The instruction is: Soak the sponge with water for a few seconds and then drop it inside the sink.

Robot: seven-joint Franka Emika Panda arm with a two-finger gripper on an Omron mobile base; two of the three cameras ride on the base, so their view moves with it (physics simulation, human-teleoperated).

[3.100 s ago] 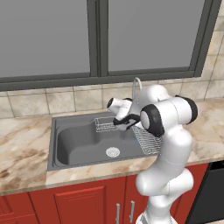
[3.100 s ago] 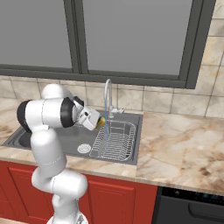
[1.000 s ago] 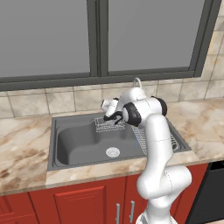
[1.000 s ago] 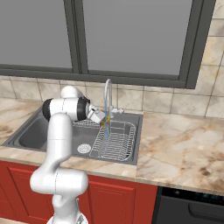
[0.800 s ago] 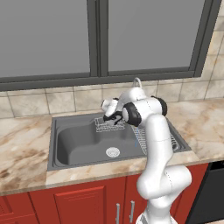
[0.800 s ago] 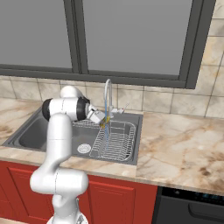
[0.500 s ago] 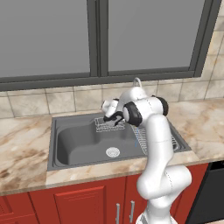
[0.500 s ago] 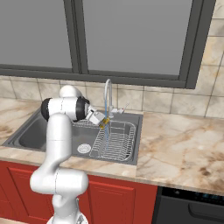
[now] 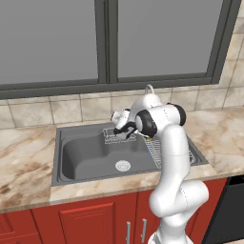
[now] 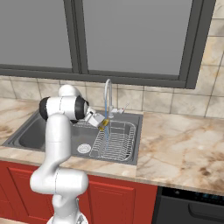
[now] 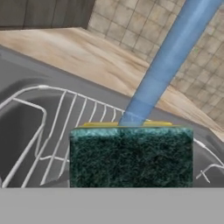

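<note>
Up close, water [image 11: 168, 57] strikes the sponge [image 11: 131, 155] the pincer [image 10: 103, 124] pinches.

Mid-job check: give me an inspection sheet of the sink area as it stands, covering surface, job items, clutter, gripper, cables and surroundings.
Surface: marble counter around the sink; basin floor bare around the round drain.
Job's things: sponge held over the sink, green scrub side facing the hand camera, yellow edge behind; water runs from the faucet down onto the sponge's far edge.
Clutter: wire rack in the sink's right half, a small wire basket at the back; nothing loose seen on the counter.
Gripper: gripper shut on the sponge, beside the faucet.
Cables: nothing seen.
Surroundings: tiled backsplash, dark-framed window, red cabinets below.
</note>
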